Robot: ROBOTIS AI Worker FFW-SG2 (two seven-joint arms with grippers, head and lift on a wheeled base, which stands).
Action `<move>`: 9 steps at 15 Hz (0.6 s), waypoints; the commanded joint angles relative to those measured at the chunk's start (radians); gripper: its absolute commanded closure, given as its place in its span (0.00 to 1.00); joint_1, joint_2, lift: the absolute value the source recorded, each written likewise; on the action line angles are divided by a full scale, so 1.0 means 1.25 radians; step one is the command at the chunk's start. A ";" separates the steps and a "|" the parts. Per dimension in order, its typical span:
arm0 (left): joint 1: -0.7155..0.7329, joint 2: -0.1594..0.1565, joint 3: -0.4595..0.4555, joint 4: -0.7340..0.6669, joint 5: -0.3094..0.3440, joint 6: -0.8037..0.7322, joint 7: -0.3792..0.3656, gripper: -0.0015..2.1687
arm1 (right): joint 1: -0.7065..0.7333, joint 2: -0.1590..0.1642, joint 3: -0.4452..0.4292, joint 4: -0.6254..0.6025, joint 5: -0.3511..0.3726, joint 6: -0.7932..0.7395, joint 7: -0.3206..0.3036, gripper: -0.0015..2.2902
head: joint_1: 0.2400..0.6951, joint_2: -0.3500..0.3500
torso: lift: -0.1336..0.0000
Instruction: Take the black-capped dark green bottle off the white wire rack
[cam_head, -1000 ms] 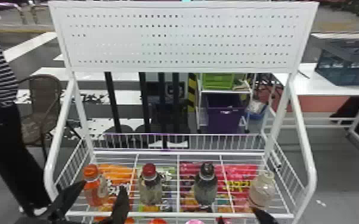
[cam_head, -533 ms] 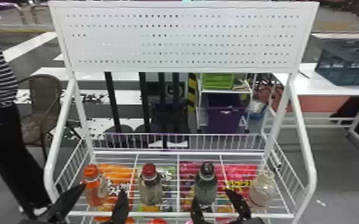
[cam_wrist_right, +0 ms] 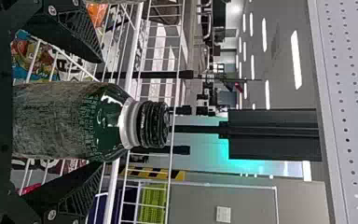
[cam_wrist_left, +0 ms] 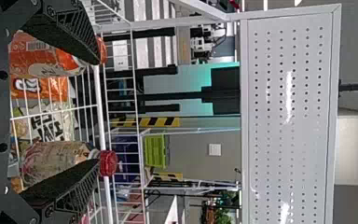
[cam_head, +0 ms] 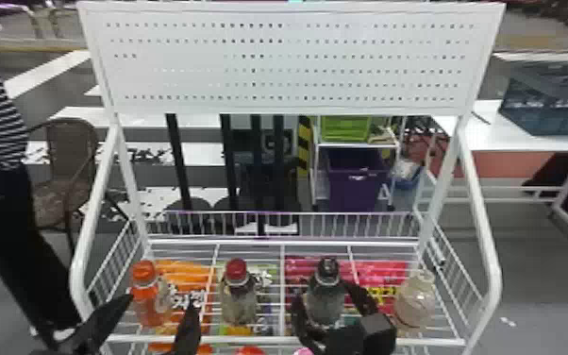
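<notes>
White wire rack (cam_head: 250, 339), lower frame: black-capped dark green bottle (cam_head: 324, 304) upright, right of centre; right gripper (cam_wrist_right: 100, 113), fingers parted, straddles it, likely for side grasp. Left gripper (cam_head: 161, 302), lower left, fingers spread.

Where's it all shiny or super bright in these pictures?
Left wrist view: white streaks of glare on the holey board; head view: some of its holes fade into white; right wrist view: white shine on the green bottle, and glowing ceiling lights.

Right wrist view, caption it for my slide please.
Right hand, open, with the black-capped dark green bottle between its fingers at the white wire rack.
</notes>
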 commanded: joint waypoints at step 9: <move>-0.001 0.000 0.006 0.005 0.005 -0.004 -0.001 0.07 | -0.024 -0.005 -0.003 0.017 -0.019 0.047 0.011 0.58 | 0.57 0.50 | 1.00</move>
